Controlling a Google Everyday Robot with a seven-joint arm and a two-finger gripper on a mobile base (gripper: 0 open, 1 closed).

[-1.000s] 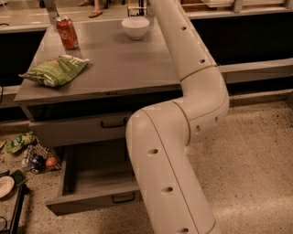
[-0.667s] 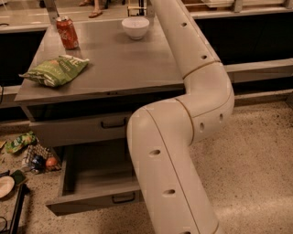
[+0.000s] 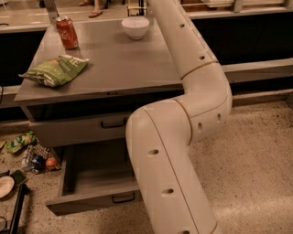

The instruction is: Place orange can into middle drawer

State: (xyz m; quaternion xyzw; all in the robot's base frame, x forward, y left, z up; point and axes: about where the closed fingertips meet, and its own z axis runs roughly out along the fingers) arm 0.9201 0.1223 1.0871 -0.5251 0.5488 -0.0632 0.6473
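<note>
- Little change from a second ago is seen: the elbow of the arm (image 3: 201,96) has shifted only slightly, and the things on the cabinet top (image 3: 119,64) lie as before.
- White lettering is carried on the red cola can (image 3: 67,33), but it cannot be read; the print on the green snack bag (image 3: 55,71) is likewise illegible.
- The arm is folded sharply at the elbow: one thick link rises from the lower edge, the next is sent up over the cabinet top to the upper edge.
- The claw (image 3: 136,6) is cut off at the upper edge; whether it is spread or closed cannot be told.
- The white bowl (image 3: 135,27) is seen just below the claw, and the cola can to the left of it.
- The orange can cannot be made out with certainty.
- The middle drawer (image 3: 78,132) lies well below the claw, its front pushed nearly in; under it, the lowest drawer (image 3: 91,201) is pulled out.
</note>
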